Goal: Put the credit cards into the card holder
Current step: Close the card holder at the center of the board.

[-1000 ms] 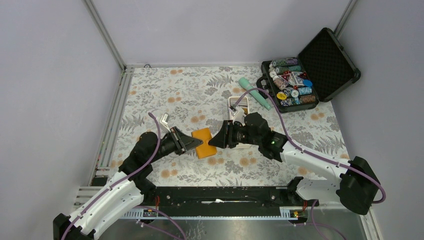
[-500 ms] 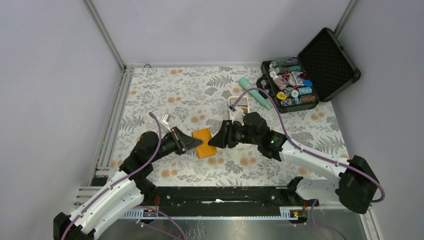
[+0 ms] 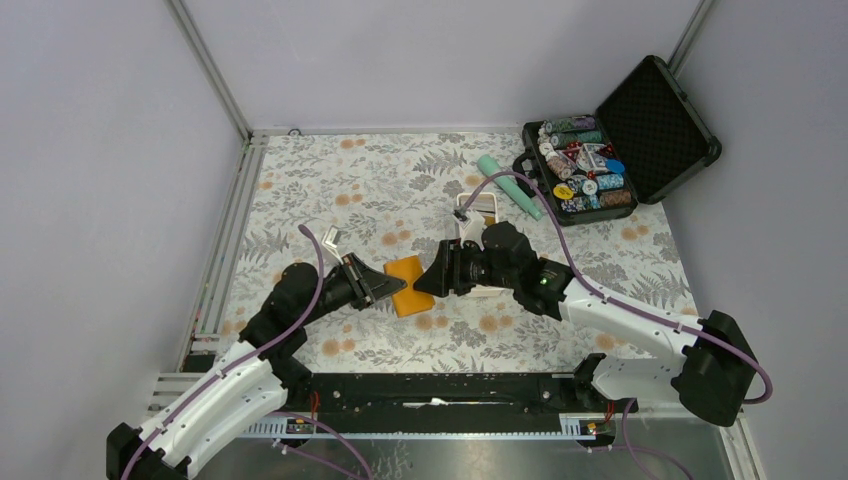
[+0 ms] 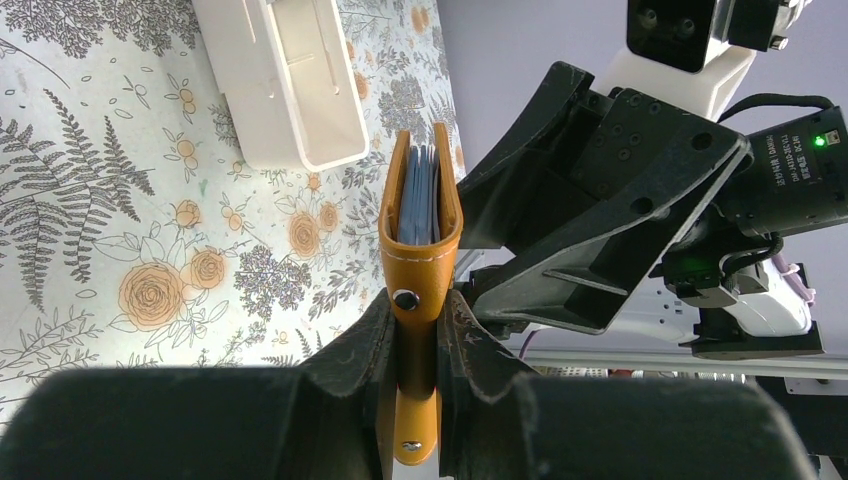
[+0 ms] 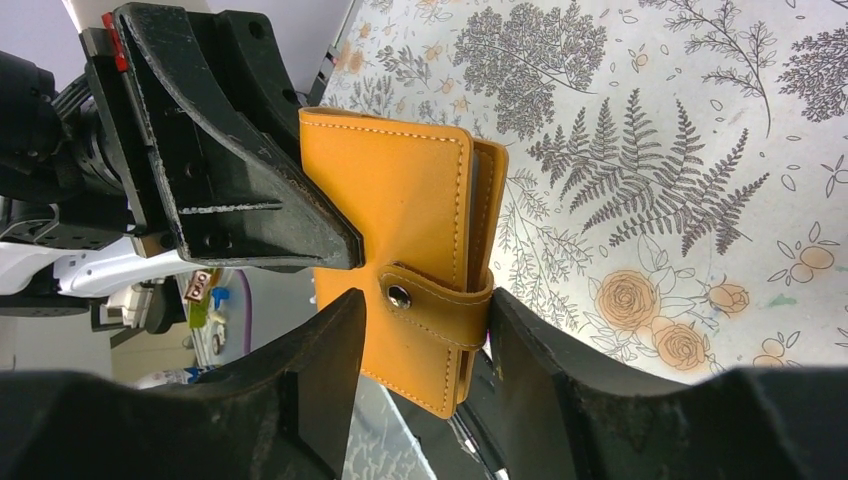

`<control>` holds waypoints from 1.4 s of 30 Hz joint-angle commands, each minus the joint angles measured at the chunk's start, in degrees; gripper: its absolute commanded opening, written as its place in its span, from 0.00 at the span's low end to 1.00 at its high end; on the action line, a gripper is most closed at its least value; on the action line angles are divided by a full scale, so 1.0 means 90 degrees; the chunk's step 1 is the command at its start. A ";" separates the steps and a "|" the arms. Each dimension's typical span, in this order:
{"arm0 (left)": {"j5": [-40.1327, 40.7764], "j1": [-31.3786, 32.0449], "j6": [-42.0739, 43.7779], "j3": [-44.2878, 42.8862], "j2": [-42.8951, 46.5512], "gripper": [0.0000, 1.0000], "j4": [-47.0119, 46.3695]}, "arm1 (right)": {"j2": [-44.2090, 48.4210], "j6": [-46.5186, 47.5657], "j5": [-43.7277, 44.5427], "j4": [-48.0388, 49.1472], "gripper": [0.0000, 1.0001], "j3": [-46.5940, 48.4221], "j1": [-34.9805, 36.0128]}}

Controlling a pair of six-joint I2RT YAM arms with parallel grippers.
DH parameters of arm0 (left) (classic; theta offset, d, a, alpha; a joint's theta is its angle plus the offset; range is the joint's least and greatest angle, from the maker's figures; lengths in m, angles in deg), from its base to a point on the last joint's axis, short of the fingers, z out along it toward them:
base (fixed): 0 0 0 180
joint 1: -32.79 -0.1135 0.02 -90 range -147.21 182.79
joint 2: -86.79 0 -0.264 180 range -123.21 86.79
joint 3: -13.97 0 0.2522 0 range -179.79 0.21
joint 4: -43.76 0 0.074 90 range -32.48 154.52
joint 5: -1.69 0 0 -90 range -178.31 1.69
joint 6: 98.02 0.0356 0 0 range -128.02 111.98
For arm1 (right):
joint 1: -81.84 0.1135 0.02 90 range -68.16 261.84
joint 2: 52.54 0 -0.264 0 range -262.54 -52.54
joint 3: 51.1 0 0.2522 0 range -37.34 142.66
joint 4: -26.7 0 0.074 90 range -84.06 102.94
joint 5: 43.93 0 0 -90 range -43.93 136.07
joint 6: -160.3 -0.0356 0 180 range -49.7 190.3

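The orange card holder (image 3: 408, 272) is held on edge above the floral mat between the two arms. My left gripper (image 3: 385, 287) is shut on its spine end (image 4: 420, 230), near a small rivet. Blue pockets (image 4: 420, 195) show inside the holder's far edge. In the right wrist view the snap tab (image 5: 440, 300) is buttoned over the holder (image 5: 400, 210). My right gripper (image 5: 425, 310) stands open and straddles that tab end, with a gap between one finger and the holder's face. The credit cards are hidden from every view.
A long white tray (image 3: 478, 212) lies just behind the right gripper, and its end (image 4: 285, 80) shows in the left wrist view. At the back right are a teal tube (image 3: 510, 185) and an open black case (image 3: 640, 130) of poker chips.
The right gripper's jaws have spread a little wider around the holder's tab end, and the right arm has stayed in place. The left gripper's hold is unchanged.
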 commanded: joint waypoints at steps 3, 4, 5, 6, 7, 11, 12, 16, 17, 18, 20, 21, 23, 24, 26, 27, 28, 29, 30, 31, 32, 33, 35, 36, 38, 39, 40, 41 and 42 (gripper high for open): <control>0.0007 0.0039 -0.0044 -0.0273 0.0031 0.00 -0.0181 | 0.0017 0.0287 0.0337 -0.0107 0.58 0.0368 0.0088; 0.0014 0.0039 -0.0046 -0.0273 0.0049 0.00 -0.0181 | 0.0024 0.0293 0.0364 -0.0128 0.59 0.0361 0.0092; 0.0021 0.0039 -0.0054 -0.0264 0.0062 0.00 -0.0181 | 0.0033 0.0300 0.0376 -0.0133 0.59 0.0347 0.0089; 0.0019 0.0039 -0.0056 -0.0263 0.0074 0.00 -0.0181 | 0.0041 0.0302 0.0384 -0.0127 0.59 0.0336 0.0092; 0.0027 0.0039 -0.0064 -0.0256 0.0086 0.00 -0.0181 | 0.0061 0.0303 0.0393 -0.0134 0.59 0.0330 0.0090; 0.0062 0.0039 -0.0081 -0.0241 0.0122 0.00 -0.0172 | 0.0133 0.0312 0.0452 -0.0173 0.54 0.0301 0.0096; 0.0065 0.0039 -0.0085 -0.0229 0.0123 0.00 -0.0172 | 0.0150 0.0314 0.0464 -0.0174 0.54 0.0292 0.0093; 0.0064 0.0039 -0.0095 -0.0205 0.0125 0.00 -0.0172 | 0.0201 0.0314 0.0531 -0.0213 0.54 0.0266 0.0089; 0.0063 0.0039 -0.0103 -0.0207 0.0132 0.00 -0.0167 | 0.0212 0.0317 0.0571 -0.0235 0.54 0.0267 0.0083; 0.0064 0.0039 -0.0096 -0.0205 0.0138 0.00 -0.0158 | 0.0239 0.0311 0.0595 -0.0240 0.54 0.0256 0.0091; 0.0073 0.0038 -0.0096 -0.0204 0.0161 0.00 -0.0136 | 0.0277 0.0295 0.0605 -0.0241 0.53 0.0242 0.0090; 0.0084 0.0039 -0.0095 -0.0200 0.0161 0.00 -0.0124 | 0.0285 0.0282 0.0599 -0.0242 0.53 0.0241 0.0091; 0.0093 0.0038 -0.0095 -0.0189 0.0179 0.00 -0.0113 | 0.0323 0.0265 0.0594 -0.0242 0.52 0.0232 0.0087; 0.0097 0.0039 -0.0103 -0.0190 0.0187 0.00 -0.0113 | 0.0346 0.0260 0.0603 -0.0238 0.51 0.0223 0.0089; 0.0091 0.0034 -0.0105 -0.0176 0.0185 0.00 -0.0113 | 0.0370 0.0254 0.0588 -0.0230 0.49 0.0213 0.0088; 0.0093 0.0038 -0.0105 -0.0175 0.0190 0.00 -0.0113 | 0.0359 0.0252 0.0564 -0.0226 0.47 0.0207 0.0083; 0.0093 0.0039 -0.0105 -0.0175 0.0201 0.00 -0.0113 | 0.0351 0.0248 0.0536 -0.0206 0.47 0.0201 0.0091; 0.0096 0.0039 -0.0105 -0.0176 0.0197 0.00 -0.0104 | 0.0338 0.0230 0.0498 -0.0169 0.46 0.0188 0.0092; 0.0093 0.0039 -0.0105 -0.0175 0.0195 0.00 -0.0103 | 0.0336 0.0197 0.0475 -0.0128 0.46 0.0164 0.0087; 0.0092 0.0034 -0.0105 -0.0175 0.0200 0.00 -0.0103 | 0.0341 0.0170 0.0442 -0.0087 0.45 0.0142 0.0092; 0.0086 0.0038 -0.0114 -0.0175 0.0204 0.00 -0.0103 | 0.0328 0.0172 0.0422 -0.0069 0.45 0.0137 0.0092; 0.0082 0.0039 -0.0122 -0.0181 0.0218 0.00 -0.0103 | 0.0319 0.0161 0.0419 -0.0062 0.45 0.0129 0.0086; 0.0087 0.0039 -0.0129 -0.0166 0.0254 0.00 -0.0103 | 0.0305 0.0164 0.0410 -0.0052 0.44 0.0111 0.0083; 0.0105 0.0039 -0.0125 -0.0173 0.0270 0.00 -0.0103 | 0.0295 0.0163 0.0401 -0.0047 0.44 0.0109 0.0092; 0.0115 0.0039 -0.0125 -0.0175 0.0291 0.00 -0.0103 | 0.0282 0.0170 0.0359 -0.0021 0.43 0.0100 0.0087; 0.0113 0.0039 -0.0133 -0.0180 0.0301 0.00 -0.0103 | 0.0268 0.0182 0.0351 -0.0018 0.43 0.0099 0.0089; 0.0109 0.0039 -0.0145 -0.0175 0.0314 0.00 -0.0103 | 0.0265 0.0193 0.0328 -0.0015 0.43 0.0100 0.0091; 0.0110 0.0039 -0.0144 -0.0175 0.0321 0.00 -0.0103 | 0.0263 0.0201 0.0314 -0.0022 0.44 0.0099 0.0088; 0.0116 0.0039 -0.0144 -0.0182 0.0325 0.00 -0.0103 | 0.0255 0.0205 0.0311 -0.0027 0.43 0.0093 0.0089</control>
